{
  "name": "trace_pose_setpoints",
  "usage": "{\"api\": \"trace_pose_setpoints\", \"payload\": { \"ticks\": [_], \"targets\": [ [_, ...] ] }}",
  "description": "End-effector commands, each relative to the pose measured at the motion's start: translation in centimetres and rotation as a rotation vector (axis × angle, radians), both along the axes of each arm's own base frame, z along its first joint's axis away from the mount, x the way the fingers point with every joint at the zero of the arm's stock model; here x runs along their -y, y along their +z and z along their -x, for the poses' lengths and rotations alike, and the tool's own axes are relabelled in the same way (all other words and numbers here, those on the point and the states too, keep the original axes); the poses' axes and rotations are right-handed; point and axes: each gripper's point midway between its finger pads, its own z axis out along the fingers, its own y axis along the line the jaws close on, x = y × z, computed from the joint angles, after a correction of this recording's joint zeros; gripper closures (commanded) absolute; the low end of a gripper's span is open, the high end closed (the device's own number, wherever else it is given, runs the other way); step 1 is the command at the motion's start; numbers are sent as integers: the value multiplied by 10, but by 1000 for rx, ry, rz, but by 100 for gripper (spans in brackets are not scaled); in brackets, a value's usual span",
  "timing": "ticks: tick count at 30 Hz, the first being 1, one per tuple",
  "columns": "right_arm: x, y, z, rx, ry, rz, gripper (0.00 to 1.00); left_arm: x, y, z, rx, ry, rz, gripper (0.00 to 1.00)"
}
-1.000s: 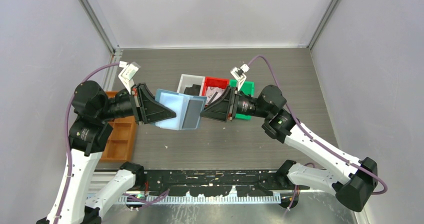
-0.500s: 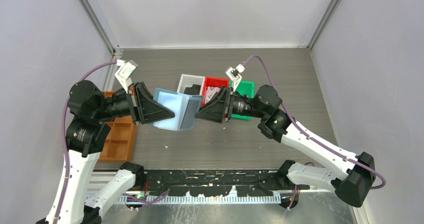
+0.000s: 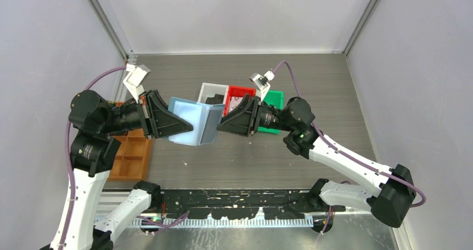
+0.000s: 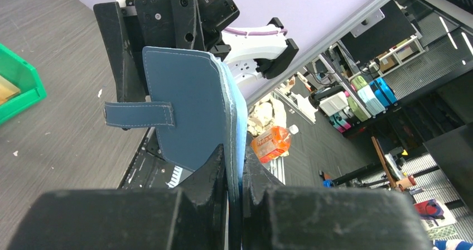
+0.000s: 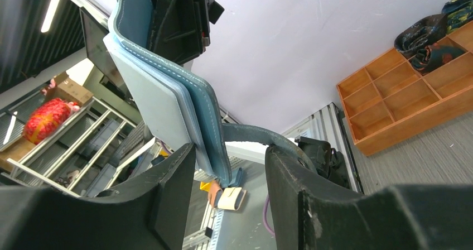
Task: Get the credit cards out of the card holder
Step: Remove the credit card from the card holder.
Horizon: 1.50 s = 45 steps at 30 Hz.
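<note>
Card holder (image 3: 192, 123) hangs part-open above the worktop's (image 3: 334, 88) middle. Left fingers (image 4: 211, 174) clamp one flap; right fingers (image 5: 287, 188) stand apart astride the other. Probably light and floppy: pinch the stitched rim.

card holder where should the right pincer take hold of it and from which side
Pinch the right flap of the card holder at its outer edge, coming in from the right. The left pincer clamps the other flap, and this thin edge sits between the fingers of the open right pincer.
</note>
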Motion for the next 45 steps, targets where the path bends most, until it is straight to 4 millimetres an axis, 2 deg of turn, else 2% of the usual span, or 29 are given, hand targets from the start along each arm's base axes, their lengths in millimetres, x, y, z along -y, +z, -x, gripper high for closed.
{"api": "trace_pose_setpoints", "payload": {
  "ticks": [1,5,13,22,29,37,40,45],
  "targets": [
    [3,10,3,46,-10,-39,46,-2,22,12,80,-25,30,100],
    [2,7,3,43,-8,-48,46,-2,26,14,82,-30,33,100],
    [4,24,11,58,18,-89,46,-2,24,13,82,-24,33,100],
    [12,43,38,102,81,-131,43,0,8,1,81,-6,6,100],
    [13,55,51,116,128,-164,41,0,-9,-7,96,12,-32,100],
    [-8,60,52,88,107,-144,45,-2,-20,-9,131,33,-67,100],
    [-10,59,62,115,124,-153,43,-2,-21,-10,130,38,-71,100],
    [-1,66,79,157,164,-191,41,-2,-19,-8,125,35,-65,100]
  ]
}}
